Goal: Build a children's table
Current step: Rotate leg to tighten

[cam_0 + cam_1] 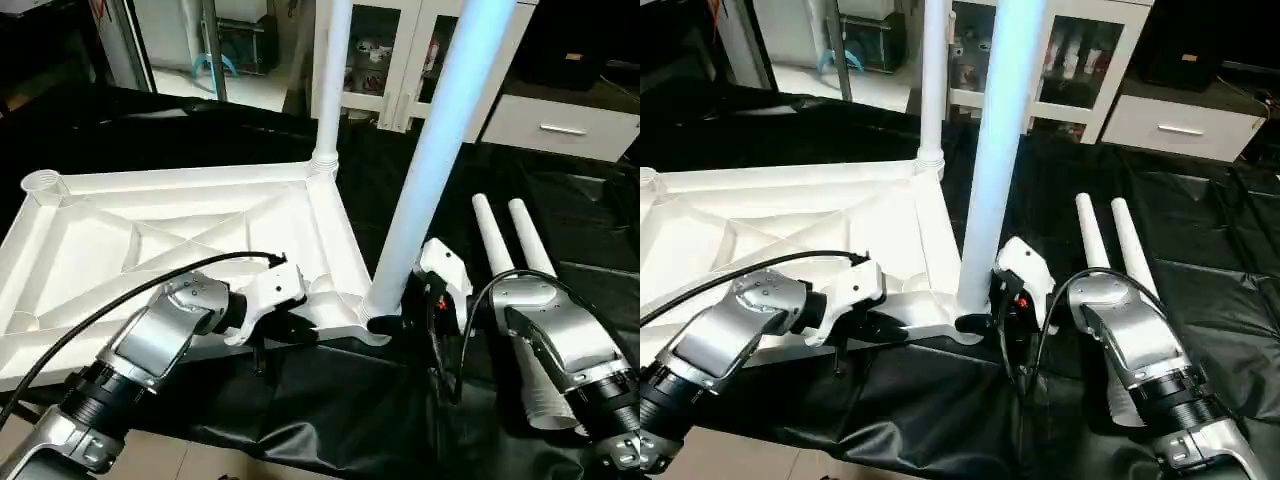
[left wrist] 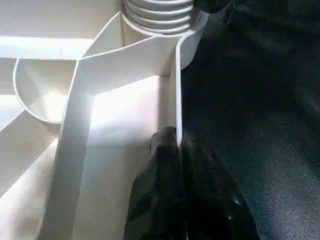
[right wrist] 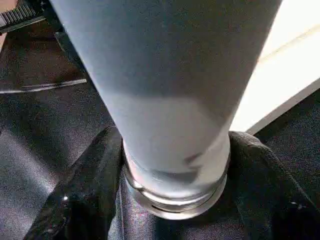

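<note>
The white tabletop (image 1: 100, 250) lies underside up on the black cover, its X ribs showing. One white leg (image 1: 330, 80) stands in the far right corner socket. A second leg (image 1: 430, 170) stands leaning in the near right socket. My right gripper (image 1: 385, 323) is shut on that leg's ringed base (image 3: 175, 195), one finger (image 3: 75, 200) on each side. My left gripper (image 1: 292, 330) is shut on the tabletop's near rim (image 2: 177, 90), a little left of that socket. Two loose legs (image 1: 492, 240) (image 1: 530, 240) lie side by side on the right, beyond my right forearm.
The black cover (image 1: 580, 210) hangs over the work table's near edge, with floor (image 1: 200, 462) below it. White cabinets (image 1: 400, 50) and a drawer unit (image 1: 560, 125) stand behind the table. An open socket (image 1: 40, 182) marks the tabletop's far left corner.
</note>
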Available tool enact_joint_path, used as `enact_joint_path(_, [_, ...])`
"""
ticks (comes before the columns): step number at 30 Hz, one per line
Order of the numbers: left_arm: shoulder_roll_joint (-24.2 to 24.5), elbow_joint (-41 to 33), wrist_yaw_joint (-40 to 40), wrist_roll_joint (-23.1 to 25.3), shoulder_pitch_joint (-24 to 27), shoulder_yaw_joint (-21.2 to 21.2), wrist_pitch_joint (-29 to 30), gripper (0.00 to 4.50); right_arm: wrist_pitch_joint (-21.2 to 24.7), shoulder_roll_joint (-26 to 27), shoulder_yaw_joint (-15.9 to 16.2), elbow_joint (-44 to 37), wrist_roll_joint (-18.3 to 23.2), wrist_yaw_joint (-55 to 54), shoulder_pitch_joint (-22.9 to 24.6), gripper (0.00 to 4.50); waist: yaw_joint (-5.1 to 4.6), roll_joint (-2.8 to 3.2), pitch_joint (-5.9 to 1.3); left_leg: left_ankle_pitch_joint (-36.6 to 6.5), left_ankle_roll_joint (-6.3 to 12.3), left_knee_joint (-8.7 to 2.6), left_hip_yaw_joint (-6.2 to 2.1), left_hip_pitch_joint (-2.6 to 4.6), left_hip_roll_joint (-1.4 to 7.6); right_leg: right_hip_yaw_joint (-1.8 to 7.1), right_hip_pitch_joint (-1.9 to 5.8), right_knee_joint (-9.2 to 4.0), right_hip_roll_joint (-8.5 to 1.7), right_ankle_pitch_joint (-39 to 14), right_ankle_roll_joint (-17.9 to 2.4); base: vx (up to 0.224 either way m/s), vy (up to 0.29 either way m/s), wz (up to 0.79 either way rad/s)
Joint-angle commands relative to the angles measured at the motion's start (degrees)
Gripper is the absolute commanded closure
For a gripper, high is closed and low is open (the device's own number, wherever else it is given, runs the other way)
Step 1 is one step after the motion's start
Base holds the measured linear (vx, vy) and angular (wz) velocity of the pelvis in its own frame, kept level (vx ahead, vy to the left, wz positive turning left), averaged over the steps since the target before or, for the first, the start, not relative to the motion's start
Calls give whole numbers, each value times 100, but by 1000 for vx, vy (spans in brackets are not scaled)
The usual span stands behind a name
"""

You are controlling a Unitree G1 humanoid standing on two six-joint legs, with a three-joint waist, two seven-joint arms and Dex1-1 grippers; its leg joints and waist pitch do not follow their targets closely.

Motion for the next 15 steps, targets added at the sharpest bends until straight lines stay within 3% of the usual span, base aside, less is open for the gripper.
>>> enact_joint_path(1, [-46, -61, -137, -45, 13, -185, 56, 450, -6, 42, 13, -39, 10, 21, -89, 176, 9, -9, -318, -971, 258, -383, 56, -15, 52, 182, 332, -326, -160, -1066, -1296, 0, 0, 0])
enact_joint_path(7, [-239, 78, 148, -53, 16, -59, 41, 450, -100, 395, -114, 276, -168, -628, -124, 178, -3, -10, -305, -1034, 223, -391, 51, -33, 46, 180, 331, -346, -169, -1253, -1247, 0, 0, 0])
enact_joint_path(10, [-479, 330, 511, -9, -83, 67, 70, 450, -115, 717, -260, 592, -256, -1218, -204, 179, -53, -33, -288, -1314, 88, -407, 33, -44, 27, 173, 318, -398, -171, -1852, -1047, 0, 0, 0])
enact_joint_path(13, [-776, 723, 1037, 158, -268, 141, 161, 450, -123, 1168, -391, 1011, -401, -2040, -329, 181, -83, -32, -272, -1567, 9, -406, 34, 2, 9, 167, 255, -468, -156, -2299, -888, 0, 0, 0])
enact_joint_path(15, [-846, 802, 1160, 196, -310, 156, 175, 450, -112, 1289, -435, 1119, -438, -2278, -371, 181, -96, -36, -282, -1584, -10, -410, 20, -10, 5, 163, 267, -475, -166, -2415, -816, 0, 0, 0])
